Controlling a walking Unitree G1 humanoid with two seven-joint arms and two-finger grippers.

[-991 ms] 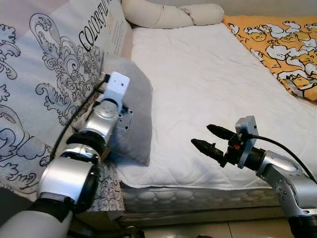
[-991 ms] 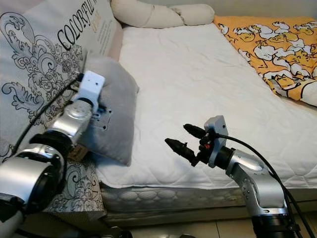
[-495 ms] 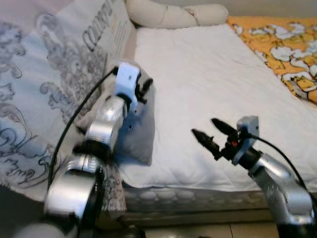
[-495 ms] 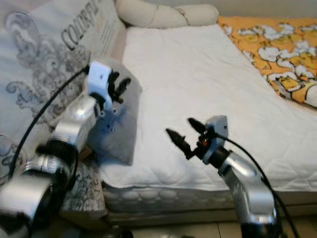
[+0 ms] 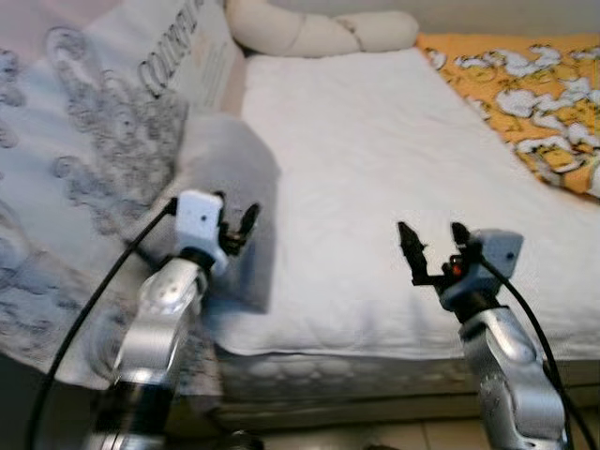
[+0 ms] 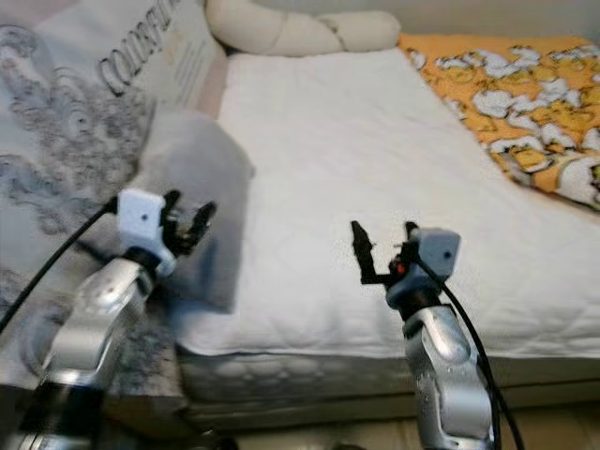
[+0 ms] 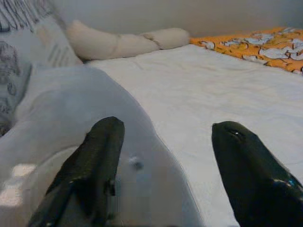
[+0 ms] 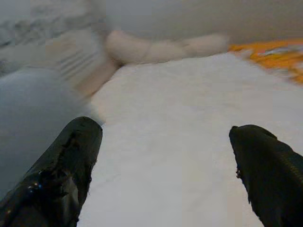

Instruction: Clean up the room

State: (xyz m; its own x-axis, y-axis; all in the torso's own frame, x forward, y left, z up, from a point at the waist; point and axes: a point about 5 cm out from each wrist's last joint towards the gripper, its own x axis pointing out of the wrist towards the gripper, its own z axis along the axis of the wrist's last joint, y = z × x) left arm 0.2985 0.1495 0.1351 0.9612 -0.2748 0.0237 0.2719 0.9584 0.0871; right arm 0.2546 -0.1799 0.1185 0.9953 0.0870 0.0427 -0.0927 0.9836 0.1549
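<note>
Left gripper (image 5: 236, 228) lower left of frame, jaws wide, holding nothing, just at near face of grey pillow (image 5: 225, 173). Right gripper (image 5: 433, 246) lower right, jaws wide, empty, raised over near edge of bed (image 5: 375, 169). Grey pillow stands at left edge of white mattress, leaning on large patterned cushion (image 5: 94, 141) at far left. Orange printed blanket (image 5: 525, 103) upper right. Cream bolster pillows (image 5: 319, 33) at top, along head of bed. Frames slightly blurred.
</note>
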